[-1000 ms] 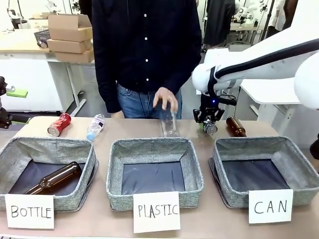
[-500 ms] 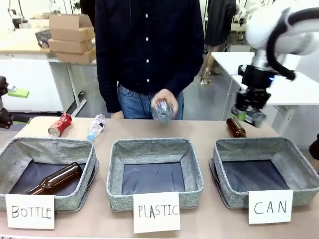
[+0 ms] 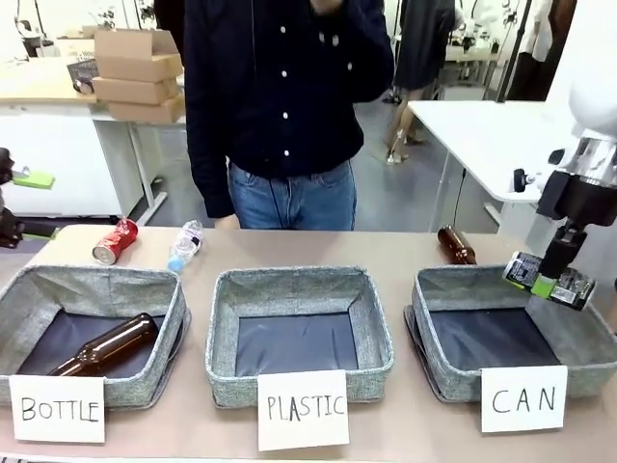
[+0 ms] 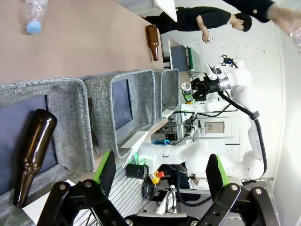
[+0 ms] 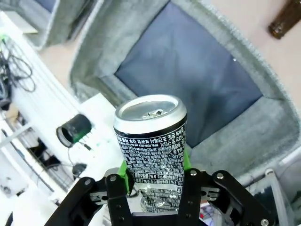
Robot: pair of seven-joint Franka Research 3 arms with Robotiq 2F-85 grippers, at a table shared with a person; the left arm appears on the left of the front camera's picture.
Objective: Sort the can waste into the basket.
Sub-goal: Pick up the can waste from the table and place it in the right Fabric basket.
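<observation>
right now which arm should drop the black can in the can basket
Right. The right end effector is shut on the small black metal can above the grey woven basket carded CAN. The left end effector is open, empty, farther off.

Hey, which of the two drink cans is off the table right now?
The black can, held in the right tool above the CAN basket. The red can lies on the table behind the BOTTLE basket.

CAN basket [image 3: 482, 277] open, unblocked; brown bottle [image 3: 457, 245] lies behind it.
</observation>
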